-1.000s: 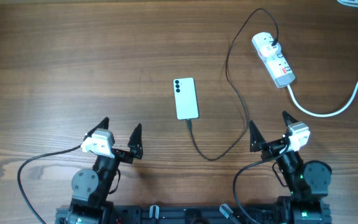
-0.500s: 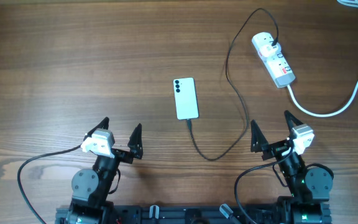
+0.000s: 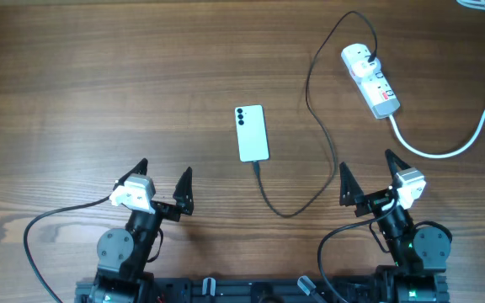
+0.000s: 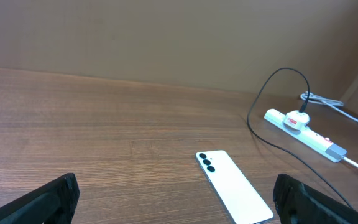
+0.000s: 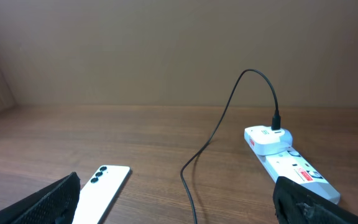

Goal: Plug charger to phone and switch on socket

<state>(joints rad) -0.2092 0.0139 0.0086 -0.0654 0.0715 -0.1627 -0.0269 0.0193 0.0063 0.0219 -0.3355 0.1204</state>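
Wood-grain table point(image 3: 99, 84), seen from above, carries a charging set-up between two idle arms. Nearest the camera's base, the left gripper point(image 3: 164, 168) sits nearer than the phone point(image 3: 252, 133) and to its left, fingers spread wide and holding nothing. The right gripper point(image 3: 364, 162) sits nearer than the phone and to its right, likewise spread wide and empty.

Between the two, the charger point(image 3: 308, 84) loops just on the near side of the phone, and its tip meets the phone's near short edge – whether it is fully seated cannot be told. The phone lies flat, pale back up, its three dark lenses at the far end.

From there the black cable climbs past the phone's right side, arcs away and drops into the far outlet of the socket point(image 3: 370, 81), which lies beyond the phone and well to its right. A thick white cord point(image 3: 445, 154) runs off the socket's near end – out past the right edge.
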